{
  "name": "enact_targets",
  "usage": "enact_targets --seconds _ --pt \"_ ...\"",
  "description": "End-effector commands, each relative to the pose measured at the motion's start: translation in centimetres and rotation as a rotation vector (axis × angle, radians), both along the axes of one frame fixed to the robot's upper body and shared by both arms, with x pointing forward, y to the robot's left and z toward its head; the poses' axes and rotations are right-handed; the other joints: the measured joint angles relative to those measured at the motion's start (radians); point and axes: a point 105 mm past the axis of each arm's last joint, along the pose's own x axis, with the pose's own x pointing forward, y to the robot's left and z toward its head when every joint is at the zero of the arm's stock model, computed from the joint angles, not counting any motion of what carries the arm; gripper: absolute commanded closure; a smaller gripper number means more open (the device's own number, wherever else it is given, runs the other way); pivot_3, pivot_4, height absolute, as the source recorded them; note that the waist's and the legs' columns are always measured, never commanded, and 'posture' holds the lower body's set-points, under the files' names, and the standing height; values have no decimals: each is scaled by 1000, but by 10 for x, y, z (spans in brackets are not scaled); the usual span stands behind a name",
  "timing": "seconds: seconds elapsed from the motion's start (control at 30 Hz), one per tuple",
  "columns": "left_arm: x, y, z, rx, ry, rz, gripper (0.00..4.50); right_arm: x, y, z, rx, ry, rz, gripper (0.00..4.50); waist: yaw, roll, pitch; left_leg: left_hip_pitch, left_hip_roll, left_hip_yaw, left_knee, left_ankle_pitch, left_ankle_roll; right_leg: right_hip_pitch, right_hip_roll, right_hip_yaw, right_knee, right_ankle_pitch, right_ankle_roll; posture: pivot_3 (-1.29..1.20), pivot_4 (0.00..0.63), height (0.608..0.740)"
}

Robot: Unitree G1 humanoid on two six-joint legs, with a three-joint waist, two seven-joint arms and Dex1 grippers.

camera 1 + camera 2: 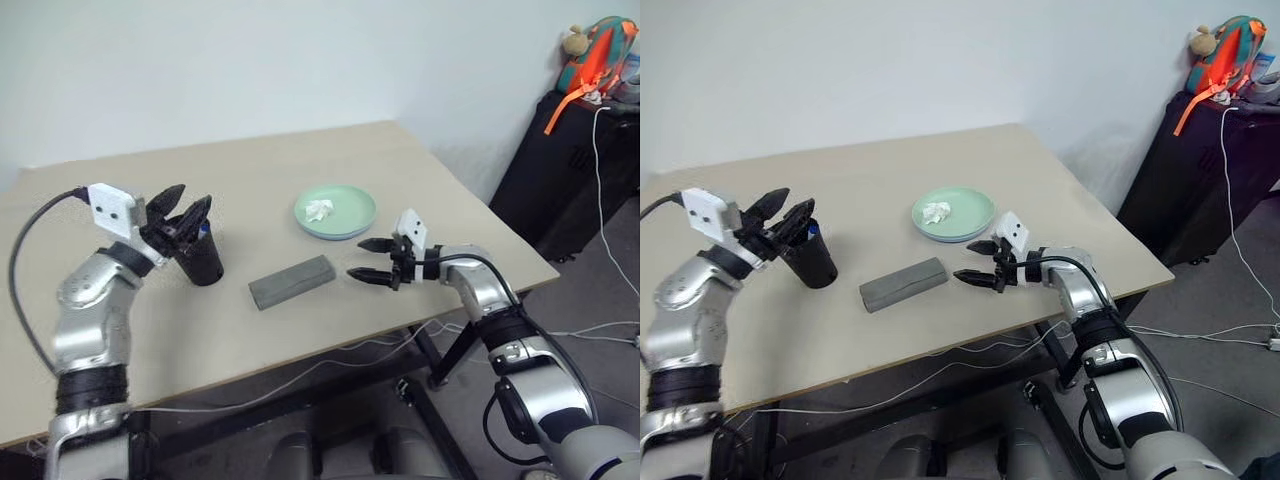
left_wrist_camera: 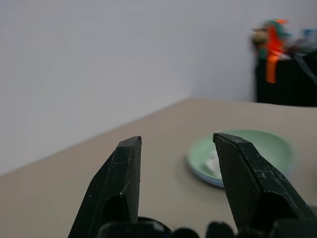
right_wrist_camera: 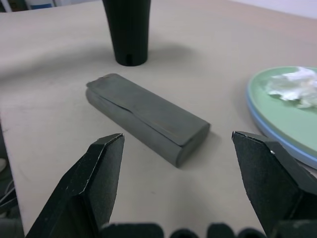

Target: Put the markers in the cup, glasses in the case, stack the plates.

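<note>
your left gripper [image 1: 190, 215] is hanging wide open and empty just above the cup [image 1: 203, 262], where a blue marker cap [image 1: 204, 229] is poking out. your right gripper [image 1: 371, 260] is gaping empty, the closed case [image 1: 291, 281] just ahead, stacked plates [image 1: 335, 212] beside it.

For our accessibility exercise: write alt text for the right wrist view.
Two open black fingers frame a closed grey case lying on a tan table. A black cup stands beyond it, stacked green and blue plates holding crumpled white paper beside it.
</note>
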Motion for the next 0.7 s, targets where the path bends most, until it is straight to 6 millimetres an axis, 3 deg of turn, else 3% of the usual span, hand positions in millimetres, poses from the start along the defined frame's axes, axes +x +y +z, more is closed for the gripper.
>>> enact_targets --seconds 0.03,0.13,0.27,0.43,0.57,0.7 --pt "-17 -14 7 -1 36 -95 2118 6 -4 19 28 -63 -2 710 2 0 0 0 0 0 0 0 0 0 0 0 0 0 0 0 0 740" --pt "-30 -16 -15 41 122 -116 2118 7 -7 22 24 -73 -15 710 2 0 0 0 0 0 0 0 0 0 0 0 0 0 -1 0 0 740" --pt "-34 -15 -41 78 175 -69 2118 9 -22 22 17 -75 -52 710 3 0 0 0 0 -1 0 0 0 0 -1 -1 0 0 -1 0 0 740" --pt "-38 -5 -84 111 235 19 2118 5 -43 3 -17 -42 -109 710 3 1 0 0 0 -1 -2 0 0 0 -2 -1 -1 0 -1 0 0 740" --pt "-40 3 -99 66 228 90 2118 -2 -57 -8 -26 -12 -139 710 2 0 0 0 0 -1 -3 0 0 -1 -2 -1 -2 -1 -1 0 0 740" --pt "-42 5 -98 48 216 115 2118 -1 -71 -6 -18 -8 -193 710 2 1 0 0 0 -1 -3 0 0 -1 -2 0 -2 -1 -1 0 0 740"
